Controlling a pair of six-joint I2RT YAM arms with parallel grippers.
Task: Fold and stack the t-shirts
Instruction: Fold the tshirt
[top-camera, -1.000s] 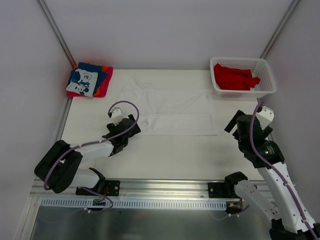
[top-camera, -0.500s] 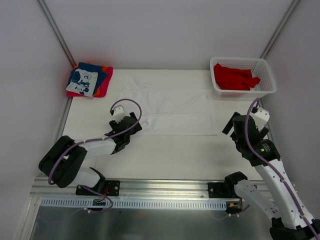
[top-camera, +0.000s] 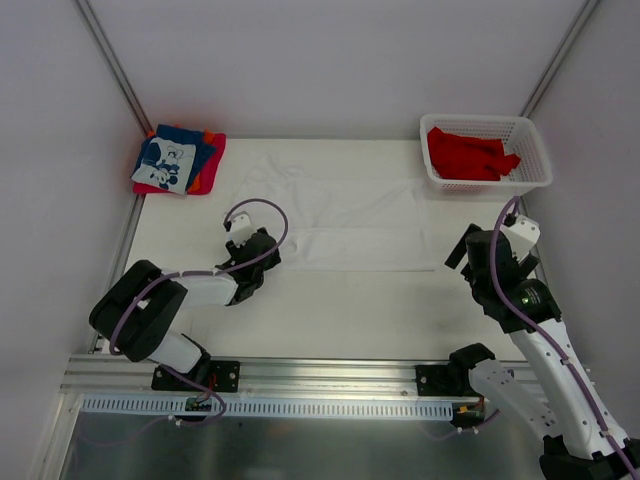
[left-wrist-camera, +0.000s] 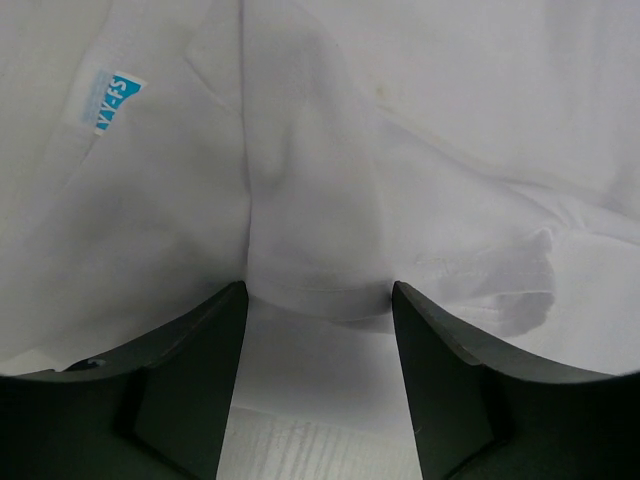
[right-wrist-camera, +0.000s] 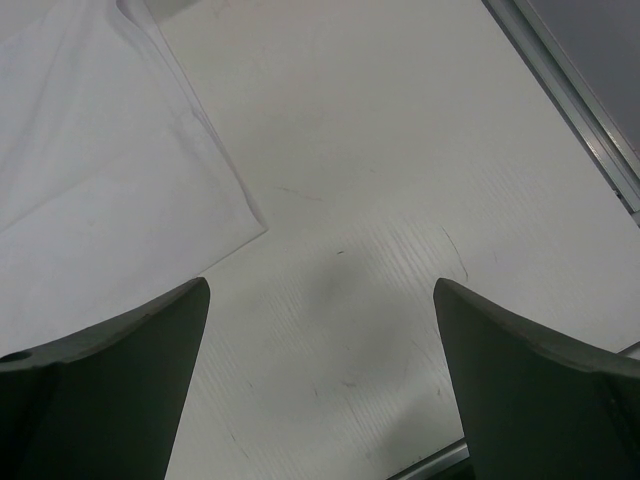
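Note:
A plain white t-shirt (top-camera: 345, 210) lies spread on the table, its lower part folded up into a band. My left gripper (top-camera: 266, 248) is open at the shirt's left edge. In the left wrist view the gripper (left-wrist-camera: 318, 300) has its jaws apart on either side of a fold of the white shirt (left-wrist-camera: 310, 190), empty. My right gripper (top-camera: 463, 248) is open and empty, just right of the shirt's lower right corner (right-wrist-camera: 110, 180). It hovers over bare table in the right wrist view (right-wrist-camera: 320, 295). Folded blue, red and orange shirts (top-camera: 178, 160) are stacked at the back left.
A white lattice basket (top-camera: 530, 170) at the back right holds bright red shirts (top-camera: 468, 155). The table's metal right edge (right-wrist-camera: 590, 130) runs close to my right gripper. A blue label (left-wrist-camera: 112, 100) shows on the white shirt.
My left gripper has crept a little forward to the shirt's left edge. My right gripper stayed almost still.

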